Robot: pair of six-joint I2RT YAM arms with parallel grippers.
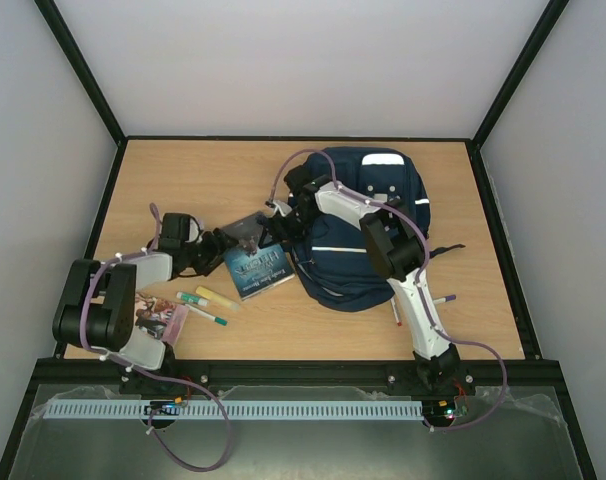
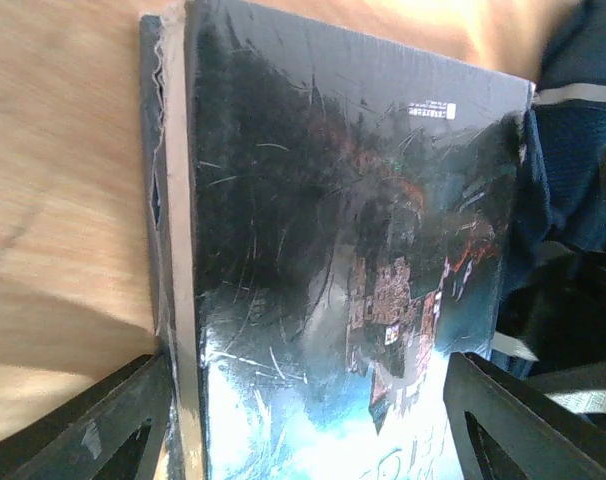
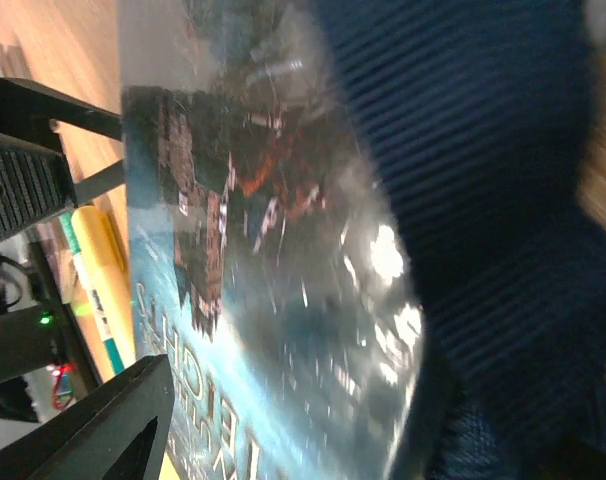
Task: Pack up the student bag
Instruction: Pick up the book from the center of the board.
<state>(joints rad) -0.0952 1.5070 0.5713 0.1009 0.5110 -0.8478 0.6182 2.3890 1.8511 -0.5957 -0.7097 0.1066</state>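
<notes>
student bag point(image 1: 338, 270) | long axis near-to-far, top end far | left fingers point(image 2: 113, 430) wide around book point(image 2: 333, 250) | right fingers point(image 3: 113, 420) wide

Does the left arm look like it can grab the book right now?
Probably yes: the left pincer is open with the book between its jaws, and nothing else sits in between.

The black-and-white jointed left arm point(image 1: 113, 305) and right arm point(image 1: 413, 290) trail purple cables point(image 1: 211, 440); left pincer point(image 1: 223, 247) and right pincer point(image 1: 280, 225) are black.

Glossy scuffed book point(image 2: 333, 250), navy woven-cloth student bag point(image 1: 348, 275), matt wood-grain table point(image 1: 183, 170)
</notes>
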